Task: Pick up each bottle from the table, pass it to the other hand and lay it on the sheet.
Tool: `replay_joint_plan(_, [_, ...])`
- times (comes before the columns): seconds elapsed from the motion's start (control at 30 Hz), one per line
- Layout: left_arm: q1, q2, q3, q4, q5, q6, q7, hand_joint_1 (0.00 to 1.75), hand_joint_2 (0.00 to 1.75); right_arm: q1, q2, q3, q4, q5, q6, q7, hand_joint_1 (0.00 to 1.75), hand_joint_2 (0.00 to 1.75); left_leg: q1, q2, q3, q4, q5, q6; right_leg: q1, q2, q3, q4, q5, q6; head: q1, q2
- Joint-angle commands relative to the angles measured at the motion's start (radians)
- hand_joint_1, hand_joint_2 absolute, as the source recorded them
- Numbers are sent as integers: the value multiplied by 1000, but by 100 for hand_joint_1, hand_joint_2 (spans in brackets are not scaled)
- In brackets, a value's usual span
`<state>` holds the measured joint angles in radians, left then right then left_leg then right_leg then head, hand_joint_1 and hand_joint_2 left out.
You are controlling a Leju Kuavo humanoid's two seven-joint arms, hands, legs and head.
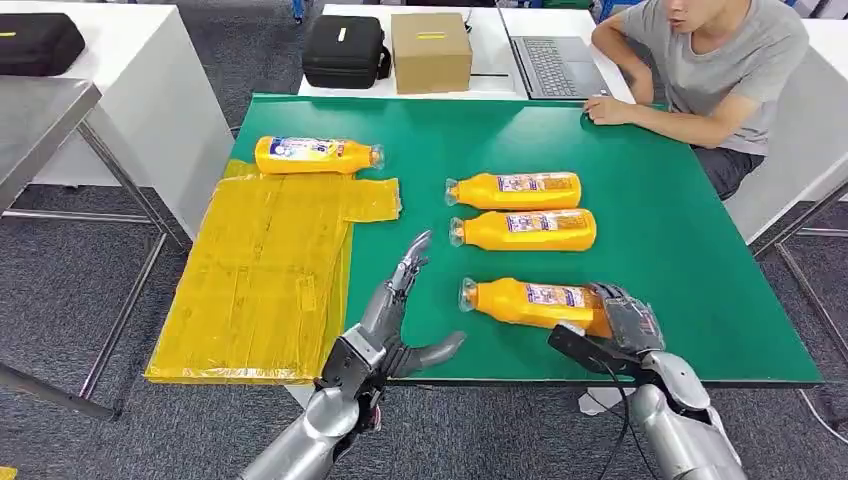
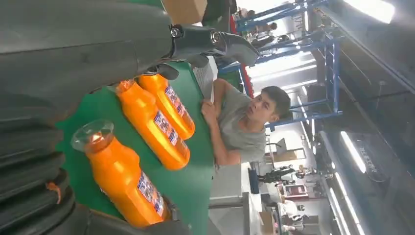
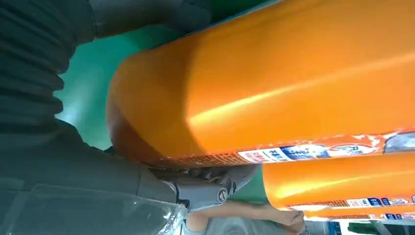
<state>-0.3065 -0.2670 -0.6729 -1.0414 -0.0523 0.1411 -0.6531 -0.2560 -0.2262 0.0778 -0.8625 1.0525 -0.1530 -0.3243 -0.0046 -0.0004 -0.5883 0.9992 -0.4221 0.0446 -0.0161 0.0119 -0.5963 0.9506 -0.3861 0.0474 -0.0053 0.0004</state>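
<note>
The nearest bottle lies on its side close to the green table's front edge, its base wrapped by the right hand, fingers curled around it. The left hand hovers open and empty, fingers spread, over bare green between that bottle and the yellow sheet, which overhangs the table's left edge. Two more bottles lie side by side mid-table; a fourth rests at the sheet's far edge. The right wrist view shows the grip close up. A person sits at the far right corner.
</note>
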Motion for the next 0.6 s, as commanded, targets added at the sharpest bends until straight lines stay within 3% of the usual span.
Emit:
replay_joint_plan(0.03, [-41, 16, -36, 69, 7, 20, -10, 0, 175, 8, 64, -54, 94, -128, -63, -111, 175, 175, 2, -2, 2, -1, 0, -3, 2, -3, 3, -2, -1, -2, 0, 0])
replay_joint_plan(0.33, [-50, 4, -43, 95, 5, 84, -36, 0, 175, 9, 122, -195, 81, -472, -104, -359, 175, 175, 1, -2, -3, -1, 0, -2, 1, -3, -1, 0, -1, -1, 0, 0])
replay_joint_plan(0.6, [-62, 0, -55, 104, 18, 121, -45, 0, 175, 55, 118, -156, 6, -647, -148, -374, 175, 175, 1, -3, -7, 0, 0, -1, 0, -5, -3, 1, -3, -2, 0, 0])
